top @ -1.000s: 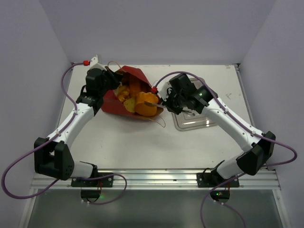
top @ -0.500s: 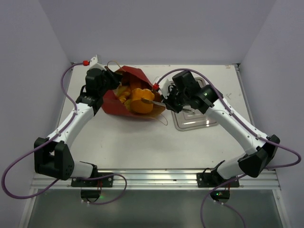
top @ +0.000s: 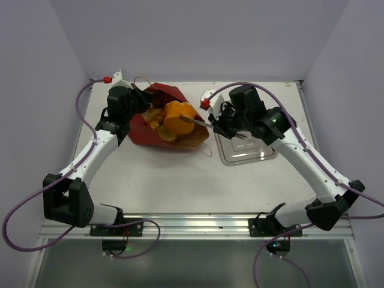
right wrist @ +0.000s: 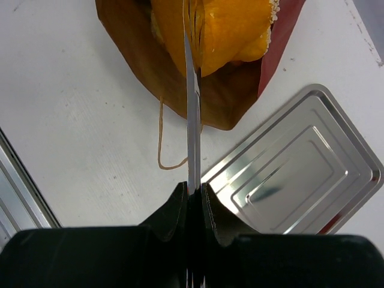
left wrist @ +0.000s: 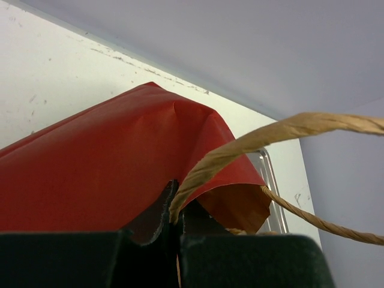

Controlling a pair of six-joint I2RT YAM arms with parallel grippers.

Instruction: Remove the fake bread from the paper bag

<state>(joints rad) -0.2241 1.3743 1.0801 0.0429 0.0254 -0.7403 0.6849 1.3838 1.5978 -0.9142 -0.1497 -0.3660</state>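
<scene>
Lifting step: right gripper pinches metal tongs gripping the bun; left gripper pinches the handle of the bag. Next, carry the bun right to the tray.

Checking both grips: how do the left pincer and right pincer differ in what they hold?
The left pincer is shut on the thin handle of the paper bag; the right pincer is shut on metal tongs. The left pincer's handle is tan, soft and curved; the right pincer's tongs are shiny and straight, their ends pinching the orange bun. Both are shut, and neither touches bread directly.
</scene>
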